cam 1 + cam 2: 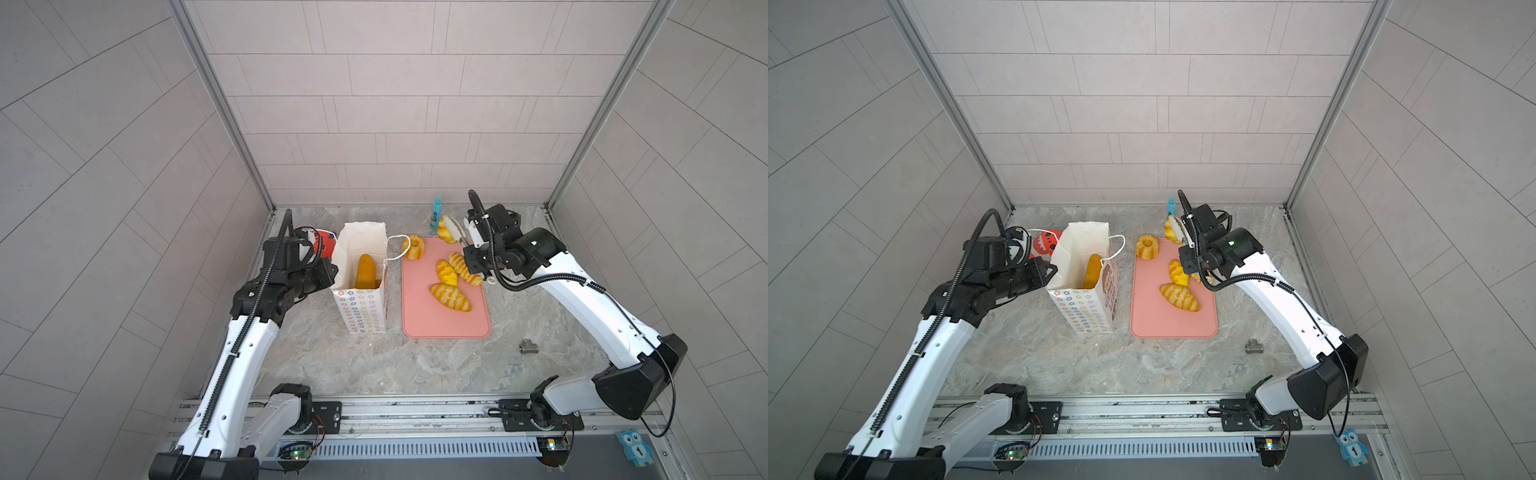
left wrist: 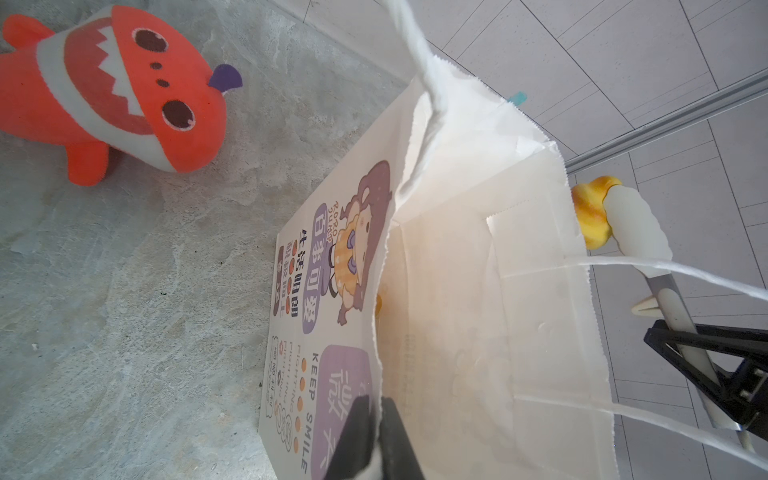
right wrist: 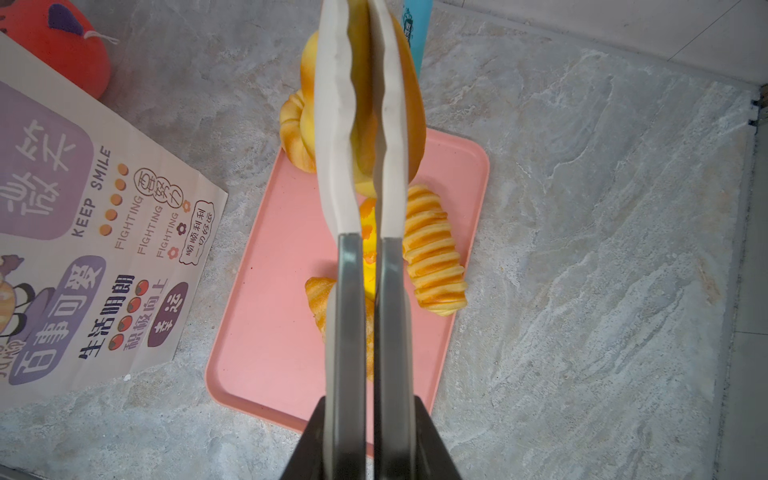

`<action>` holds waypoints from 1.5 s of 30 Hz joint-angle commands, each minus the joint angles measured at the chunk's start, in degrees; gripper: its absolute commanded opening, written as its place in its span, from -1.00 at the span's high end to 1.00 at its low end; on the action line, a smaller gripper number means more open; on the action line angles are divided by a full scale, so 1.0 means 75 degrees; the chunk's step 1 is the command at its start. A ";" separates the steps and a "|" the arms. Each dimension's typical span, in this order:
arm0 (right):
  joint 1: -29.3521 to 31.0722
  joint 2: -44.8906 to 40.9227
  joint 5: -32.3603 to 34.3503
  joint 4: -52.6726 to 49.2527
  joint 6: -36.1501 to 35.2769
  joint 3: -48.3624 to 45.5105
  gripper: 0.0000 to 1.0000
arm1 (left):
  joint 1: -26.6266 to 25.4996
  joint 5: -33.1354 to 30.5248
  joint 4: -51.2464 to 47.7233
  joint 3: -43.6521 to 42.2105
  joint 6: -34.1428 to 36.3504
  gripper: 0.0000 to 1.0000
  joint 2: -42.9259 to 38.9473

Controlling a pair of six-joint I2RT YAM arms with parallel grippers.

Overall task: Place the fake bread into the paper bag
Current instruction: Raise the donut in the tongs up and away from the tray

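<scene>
Left gripper [image 2: 374,419] is pinched together on the left rim of the bag [image 1: 361,307]. The paper edge sits between its black fingers [image 2: 353,428]. Bag stands upright and open on the table [image 1: 374,365], left of the tray [image 1: 440,324], and they are close but not touching. The loaf [image 1: 365,272] is inside the bag, standing on end.

Right gripper [image 3: 370,419] is clamped on the metal arms of the tongs [image 3: 353,291]. The white tong tips squeeze the bun [image 3: 411,120]. The bun is held up off the tray, over the tray's far edge, right of the bag and outside it, just near of the blue bottle [image 1: 436,212].

On the tray:
- ring [image 1: 413,246], at the far left corner, overhanging the edge
- oval bun [image 1: 446,272], mid tray
- far roll [image 1: 459,262], touching the oval bun on the right and partly under the right wrist
- near roll [image 1: 451,297], just near of the oval bun

The shark [image 2: 116,91] lies on the table on the far left side of the bag. A metal fitting [image 1: 528,346] lies on the table right of the tray's near end.
</scene>
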 commanded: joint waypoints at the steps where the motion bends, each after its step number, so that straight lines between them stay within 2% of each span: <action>1: -0.0019 -0.0328 0.0076 0.0050 0.0004 0.0300 0.60 | 0.0038 0.0039 0.0000 0.0092 0.0098 0.77 -0.0060; 30: -0.0019 -0.0966 -0.0432 -0.0291 -0.0021 0.1892 0.56 | 0.0038 0.0016 -0.0046 0.0141 0.0044 0.77 -0.0113; 45: 0.0067 -0.1139 -0.1582 0.0204 -0.0012 0.2390 0.58 | 0.0038 0.0004 -0.0036 0.0143 0.0032 0.77 -0.0097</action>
